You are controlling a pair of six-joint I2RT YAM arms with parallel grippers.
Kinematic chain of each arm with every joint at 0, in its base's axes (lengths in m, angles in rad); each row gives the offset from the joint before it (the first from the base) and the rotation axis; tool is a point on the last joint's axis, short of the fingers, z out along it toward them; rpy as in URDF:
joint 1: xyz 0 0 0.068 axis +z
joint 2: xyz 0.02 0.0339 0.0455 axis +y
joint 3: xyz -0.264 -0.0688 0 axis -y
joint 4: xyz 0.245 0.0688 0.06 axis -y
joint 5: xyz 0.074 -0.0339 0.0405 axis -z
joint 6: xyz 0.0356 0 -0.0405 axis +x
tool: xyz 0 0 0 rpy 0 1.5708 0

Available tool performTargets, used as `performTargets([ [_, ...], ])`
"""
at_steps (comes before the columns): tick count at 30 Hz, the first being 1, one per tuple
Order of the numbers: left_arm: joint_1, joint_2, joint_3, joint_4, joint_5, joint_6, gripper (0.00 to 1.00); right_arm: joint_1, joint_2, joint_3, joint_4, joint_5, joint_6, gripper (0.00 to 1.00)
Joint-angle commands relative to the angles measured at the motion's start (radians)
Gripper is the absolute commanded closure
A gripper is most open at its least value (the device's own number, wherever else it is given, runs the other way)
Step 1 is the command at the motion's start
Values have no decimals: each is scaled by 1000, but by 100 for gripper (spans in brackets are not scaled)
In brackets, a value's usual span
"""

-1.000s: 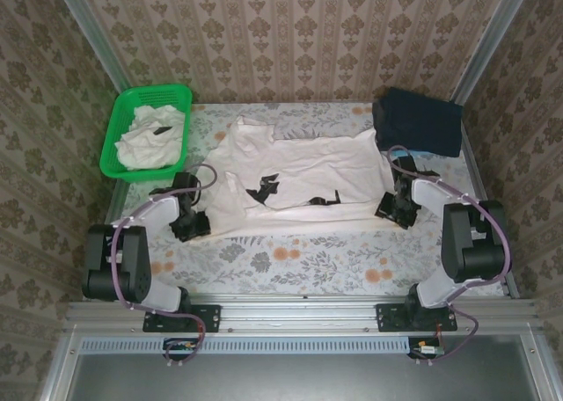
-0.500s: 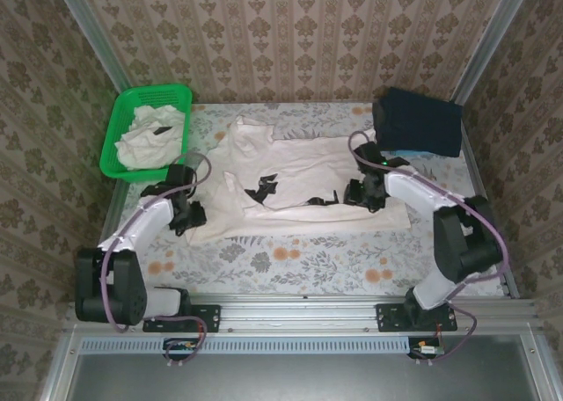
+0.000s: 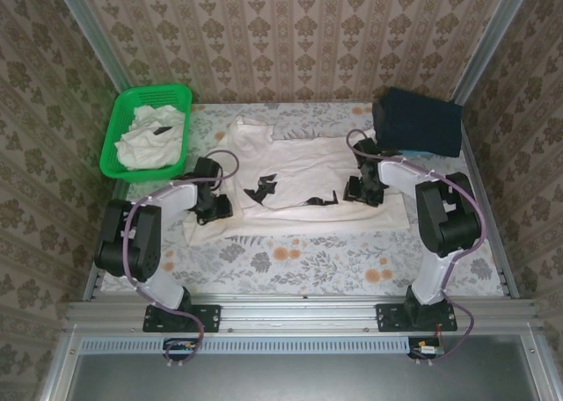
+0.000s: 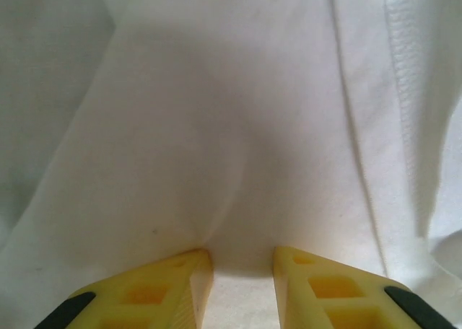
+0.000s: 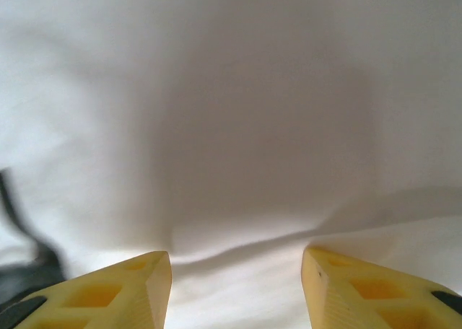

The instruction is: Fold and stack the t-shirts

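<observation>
One off-white t-shirt (image 3: 299, 168) lies spread across the middle of the table (image 3: 290, 256). More t-shirts (image 3: 145, 142) are heaped in the green basket (image 3: 141, 174) at the table's 10 o'clock corner, and a dark folded cloth (image 3: 418, 120) sits at 2 o'clock. The left fingers (image 4: 180, 286), at the spread shirt's 8 o'clock edge, are part open over its fabric. The right fingers (image 5: 115, 293), at its 3 o'clock side, stand apart over the cloth, and it cannot be told whether they grip it.
</observation>
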Motion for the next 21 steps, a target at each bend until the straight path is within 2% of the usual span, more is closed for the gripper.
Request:
performTargets([
  [1, 38, 9, -67, -16, 21, -7, 68, -49, 27, 15, -25, 26, -36, 47],
  [7, 38, -13, -37, -102, -39, -3, 68, -54, -127, -14, -65, 72, -48, 42],
  [9, 41, -42, -33, -146, -85, 3, 68, -16, -217, -51, -52, 80, -45, 37],
  [12, 46, -94, -45, -171, -76, 2, 68, 87, -299, -124, -2, 64, -17, 29],
  [16, 47, -154, -75, -212, -98, -11, 67, 225, -292, -211, 45, 25, 33, 29],
  [21, 76, -214, -91, -204, -93, -12, 65, 229, -245, -296, 15, 108, 82, 29],
])
